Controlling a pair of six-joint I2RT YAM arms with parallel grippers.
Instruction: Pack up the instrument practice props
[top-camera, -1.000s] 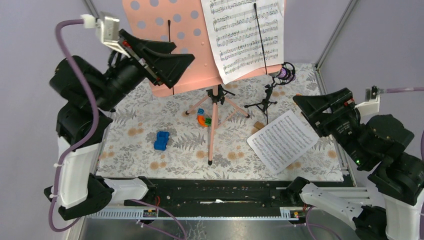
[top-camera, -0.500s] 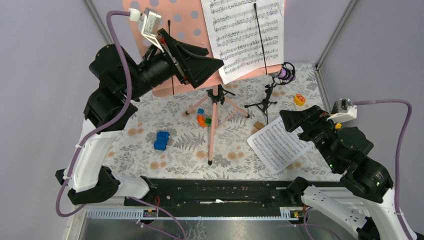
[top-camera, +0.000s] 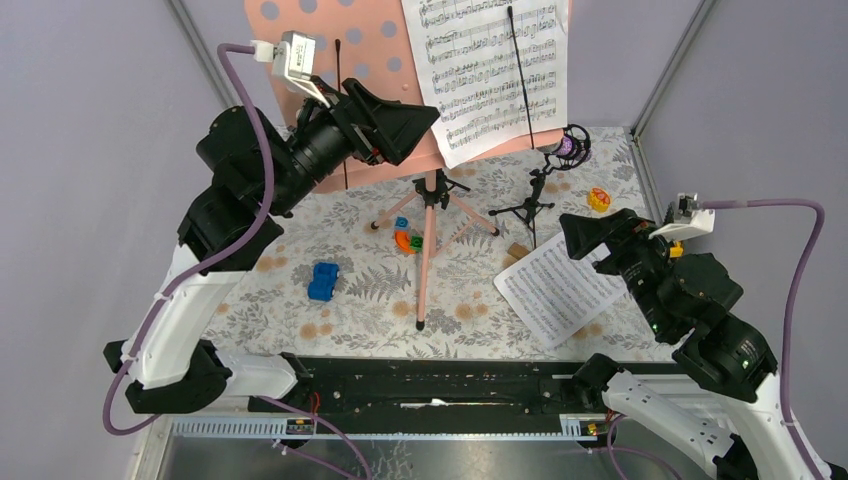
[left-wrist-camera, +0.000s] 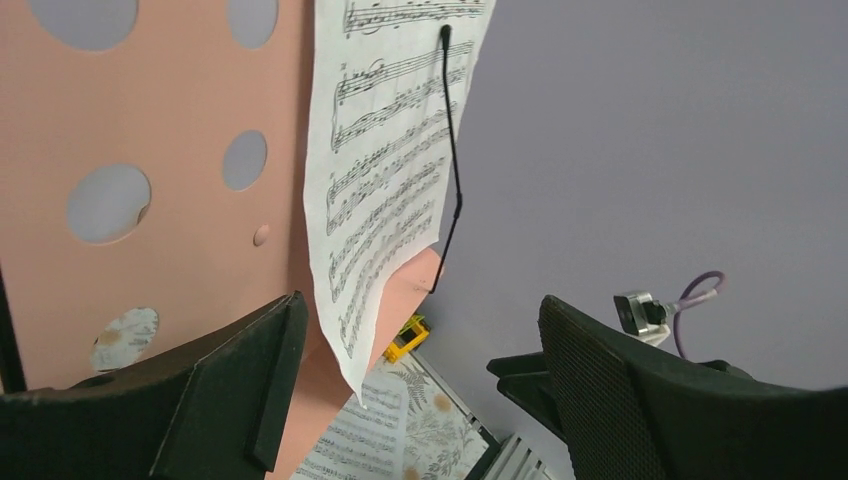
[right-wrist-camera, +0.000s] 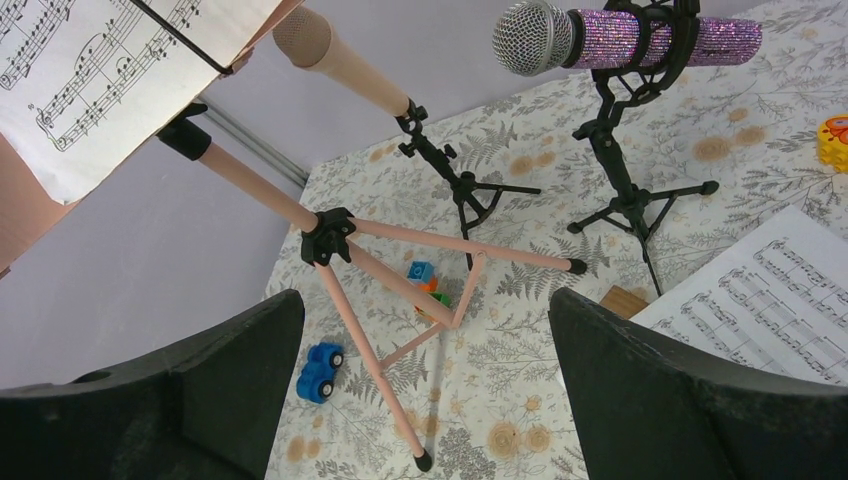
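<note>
**Both jaws wide and empty, props out on the counter**

The flowered counter (top-camera: 300, 290) carries everything. The biggest prop is the pink music rack (top-camera: 370, 40), standing at the far side on its tripod legs (top-camera: 428, 250). The left arm (top-camera: 250, 170) is raised high, and the left jaws sit right in front of the rack's holed face, spread wide with nothing between them. Whether they touch the rack I cannot tell. A clipped page (left-wrist-camera: 385, 180) hangs on the rack just ahead of the left jaws, and in the wrist view its lower corner drops into the gap between them.

The right arm (top-camera: 690, 290) reaches in lower from the other side. The right jaws are also spread wide and hold nothing. A loose page (top-camera: 560, 290) lies flat on the counter well below and to the side of them.

Ahead of the right jaws and below their level, the glitter microphone (right-wrist-camera: 640, 38) sits level in its small black stand. The pink microphone (right-wrist-camera: 340, 60) is tilted upward on a second stand, beyond the tripod legs.

A blue car (top-camera: 323, 281) sits on the counter well left of the right jaws, past the tripod. Some small blocks (top-camera: 405, 238) lie between the spread legs. A yellow toy (top-camera: 599, 199) lies just beyond the right jaws, near the far right corner.
</note>
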